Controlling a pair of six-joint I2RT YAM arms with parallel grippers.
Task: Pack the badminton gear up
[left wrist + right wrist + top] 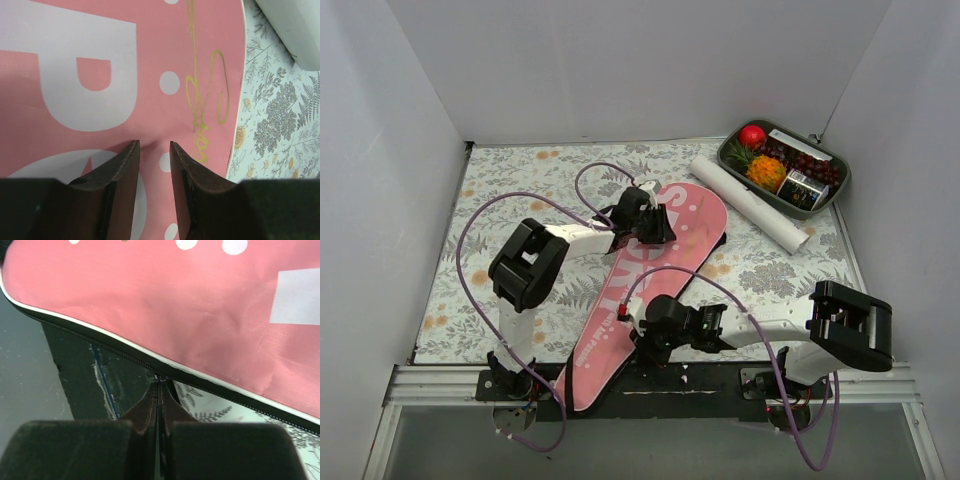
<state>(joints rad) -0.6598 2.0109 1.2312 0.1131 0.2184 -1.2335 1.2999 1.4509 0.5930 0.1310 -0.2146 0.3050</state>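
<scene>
Our right gripper (160, 381) is clenched on the zip pull at the bag (650, 280) edge, near the table's front edge. Left gripper (154, 145) presses the bag mid-table, fingers slightly apart, holding nothing. Risk: the pull slips out, or the bag drags if we tug.

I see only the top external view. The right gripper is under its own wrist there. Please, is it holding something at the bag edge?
Observer: Yes. In the right wrist view the right gripper is shut on the zipper pull at the black-trimmed edge of the pink bag.
Operator: And the left gripper, is it also pinching?
Observer: The left gripper presses down on the bag face with a narrow gap between its fingers; the fabric puckers slightly there.
Operator: What lies beside it?
Observer: The white tube end, on the floral cloth, apart from the bag.
</scene>
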